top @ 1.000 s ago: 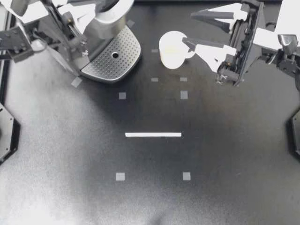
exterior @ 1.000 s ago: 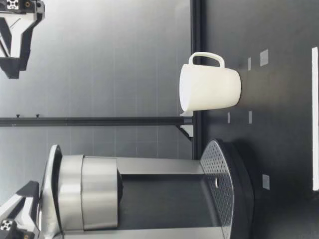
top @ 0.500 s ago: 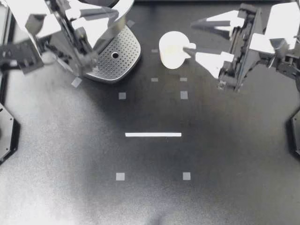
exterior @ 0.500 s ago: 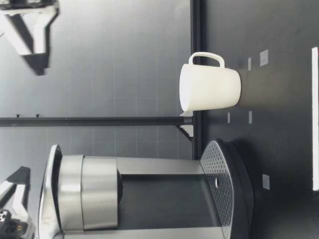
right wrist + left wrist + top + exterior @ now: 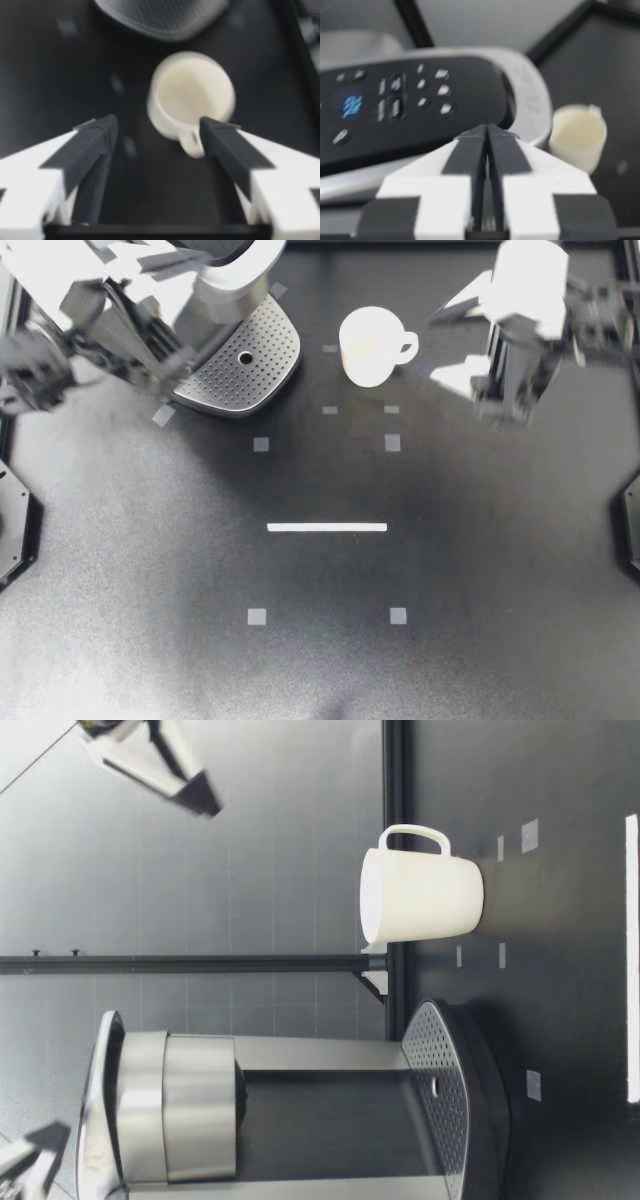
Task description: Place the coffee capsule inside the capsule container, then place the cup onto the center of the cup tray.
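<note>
Cup (image 5: 370,345) stands upright on the surface (image 5: 320,570) just beside the perforated tray (image 5: 262,368), so my right gripper (image 5: 434,345), fingers (image 5: 90,145) apart high beside it, should lower squarely over the handle (image 5: 408,345) before closing, while my left gripper (image 5: 165,258), fingers (image 5: 470,150) together, hangs over the coffee machine (image 5: 230,280).

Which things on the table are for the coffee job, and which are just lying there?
For the job:
- cup
- cup tray, part of the coffee machine
- no capsule shows anywhere

Just lying about:
- white strip
- small grey squares
</note>
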You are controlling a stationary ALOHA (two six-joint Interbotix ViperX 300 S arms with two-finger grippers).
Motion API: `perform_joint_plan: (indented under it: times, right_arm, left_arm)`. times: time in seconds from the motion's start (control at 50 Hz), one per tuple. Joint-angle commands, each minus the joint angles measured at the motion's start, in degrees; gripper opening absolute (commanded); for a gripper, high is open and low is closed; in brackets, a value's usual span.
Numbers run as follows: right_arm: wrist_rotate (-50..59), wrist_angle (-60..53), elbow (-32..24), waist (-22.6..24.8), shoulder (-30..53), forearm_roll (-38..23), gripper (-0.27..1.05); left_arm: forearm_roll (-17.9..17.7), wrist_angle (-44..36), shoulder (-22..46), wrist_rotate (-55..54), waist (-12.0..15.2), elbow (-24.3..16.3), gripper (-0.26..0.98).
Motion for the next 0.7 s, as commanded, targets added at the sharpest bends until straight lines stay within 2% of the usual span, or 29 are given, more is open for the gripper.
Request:
perform_joint_plan:
  times: [0.0,0.12,0.2,0.28,0.52,0.68]
  right_arm:
    - [-2.64,4.22,-2.81,-2.29,0.62,0.18,0.65]
    - [-8.53,10.11,-4.48,-6.06,2.99,3.69,0.65]
    - [-15.03,13.01,-5.54,-9.05,5.19,9.32,0.65]
    - [-22.41,14.68,-6.15,-11.95,7.29,16.17,0.65]
    - [-46.32,13.97,-6.06,-19.42,13.71,36.74,0.65]
    - [-54.67,12.3,-5.98,-20.13,17.14,44.21,0.65]
  left_arm:
    - [-9.4,2.81,-1.76,7.21,-0.26,-4.31,0.1]
    - [-20.48,6.94,-2.99,18.11,-0.26,-8.09,0.1]
    - [-24.26,8.35,-3.6,22.06,-0.26,-9.32,0.1]
    - [-25.4,8.44,-4.04,23.47,-0.18,-9.84,0.1]
    - [-25.31,7.12,-6.24,23.64,-0.18,-8.88,0.1]
    - [-25.31,5.63,-7.73,23.55,-0.26,-7.65,0.1]
